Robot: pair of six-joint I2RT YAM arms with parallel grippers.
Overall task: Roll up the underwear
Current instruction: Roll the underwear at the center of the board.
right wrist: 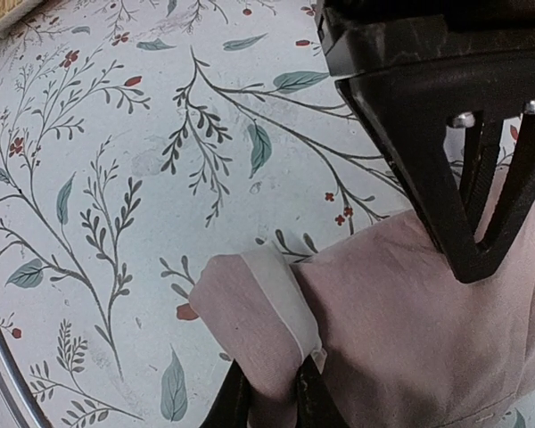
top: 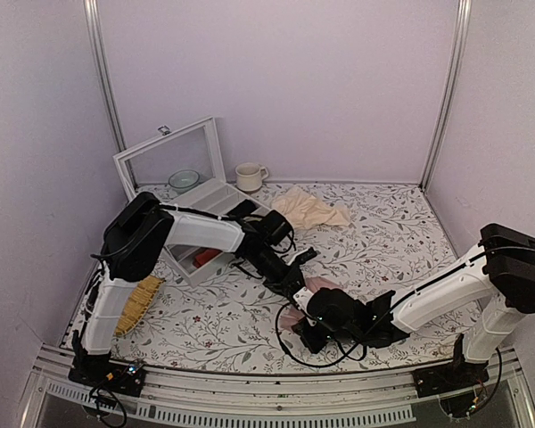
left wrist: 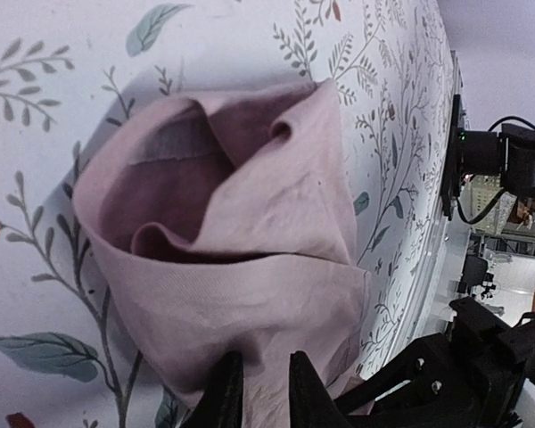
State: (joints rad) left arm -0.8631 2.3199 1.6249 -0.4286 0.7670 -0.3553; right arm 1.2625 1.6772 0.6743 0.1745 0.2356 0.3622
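The rolling step looks to be under way: the underwear (left wrist: 250, 232) is gathered into a loose, half-curled bundle rather than a tight roll, lying on the floral table (top: 383, 232) at about 5 o'clock from its middle, toward the near edge. The left pincer (left wrist: 260, 394) is part open at the hem, and in its own view the pink fabric spreads away from its tips toward 12 o'clock. The right pincer (right wrist: 272, 399) is clenched on the folded corner. The cream waistband (right wrist: 281, 299) runs up from its tips toward 12 o'clock, and the bulk of the cloth lies off at 2 o'clock. The next move probably calls for both arms to turn the gripped edge over together, keeping the fabric taut so the curl tightens without slipping.
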